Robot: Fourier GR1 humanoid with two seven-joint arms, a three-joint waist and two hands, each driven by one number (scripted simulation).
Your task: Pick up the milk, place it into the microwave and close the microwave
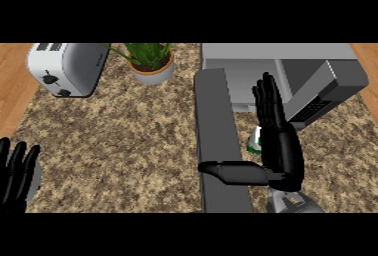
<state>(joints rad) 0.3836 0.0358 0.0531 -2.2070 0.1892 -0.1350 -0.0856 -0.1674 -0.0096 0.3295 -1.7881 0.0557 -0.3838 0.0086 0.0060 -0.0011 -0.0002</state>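
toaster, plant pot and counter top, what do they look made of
Toaster: likely brushed metal, silvery satin sheen with dark knobs. Plant pot: probably ceramic or terracotta, pale grey rim and body, matte. Counter top: looks like granite, brown and beige speckling, edged by wood-grain strips.

No text, label, brand, number or sign can be read. A dark control panel (317, 108) is seen on the grey box-shaped microwave (310, 70), but its markings cannot be made out. The small white-and-green milk carton (255, 142) shows no readable print, and none is seen on the silver toaster (65, 67).
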